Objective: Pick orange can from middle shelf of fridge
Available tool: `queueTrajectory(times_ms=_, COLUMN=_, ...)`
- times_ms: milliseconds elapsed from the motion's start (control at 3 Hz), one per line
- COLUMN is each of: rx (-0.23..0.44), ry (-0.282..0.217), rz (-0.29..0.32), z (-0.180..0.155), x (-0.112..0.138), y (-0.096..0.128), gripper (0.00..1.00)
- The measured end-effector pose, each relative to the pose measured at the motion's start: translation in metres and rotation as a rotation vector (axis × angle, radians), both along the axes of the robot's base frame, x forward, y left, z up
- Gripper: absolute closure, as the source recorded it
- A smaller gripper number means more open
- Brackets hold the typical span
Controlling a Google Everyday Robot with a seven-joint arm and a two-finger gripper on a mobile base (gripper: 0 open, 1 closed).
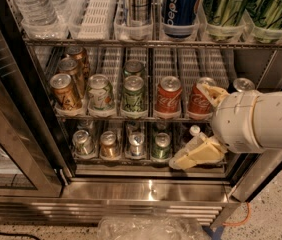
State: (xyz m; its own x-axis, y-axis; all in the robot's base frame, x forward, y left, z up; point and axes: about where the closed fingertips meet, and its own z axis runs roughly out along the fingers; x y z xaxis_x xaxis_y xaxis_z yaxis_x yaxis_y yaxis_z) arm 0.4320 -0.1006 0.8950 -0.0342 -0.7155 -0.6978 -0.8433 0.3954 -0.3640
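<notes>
Orange can (65,91) at front of far-left lane on middle shelf (178,64), well apart from gripper (187,126) – fingers spread wide, empty, low right by red cans (168,96) — risk of knocking those or grabbing wrong can sweeping left.

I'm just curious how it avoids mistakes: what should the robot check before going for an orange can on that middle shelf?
1. Fridge door open: ok.
2. Front orange can upright at the front of the middle shelf, leftmost lane: ok.
3. Gripper lined up with it: not ok, it sits far right, by a red Coca-Cola can.
4. Fingers spread apart: ok.
5. Depth gap between gripper and middle shelf: cannot tell.
</notes>
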Motion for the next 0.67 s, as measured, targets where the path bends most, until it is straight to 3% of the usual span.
queueTrajectory(times_ms=333, rx=0.0, ry=0.0, rz=0.0, z=0.0, x=0.0, y=0.0, gripper=0.0)
queueTrajectory(times_ms=667, rx=0.078, ry=-0.007, rz=-0.015, z=-0.0022, x=0.0015, y=0.0082, gripper=0.0)
